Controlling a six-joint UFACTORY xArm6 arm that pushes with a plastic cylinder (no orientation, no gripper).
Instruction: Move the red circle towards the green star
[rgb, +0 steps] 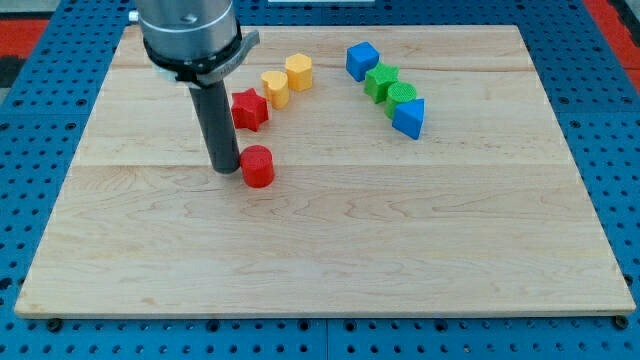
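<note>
A: What's cut off?
B: The arm (190, 35), by the view's top.
A: Hidden?
B: The rod (217, 125) covers the red star's (250, 110) left edge.

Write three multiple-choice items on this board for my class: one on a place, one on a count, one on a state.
1. Where is my tip relative to the red circle?
A. at its left in the view
B. at its right
C. below it

2. How many blue blocks are there?
A. one
B. two
C. three

3. Does the red circle touch the green star?
A. yes
B. no, they lie apart
C. it lies on top

Answers: 1 A, the rod's end stands beside the circle's left edge; 2 B, a blue cube and a blue triangle; 3 B, bare wood lies between them.
</note>
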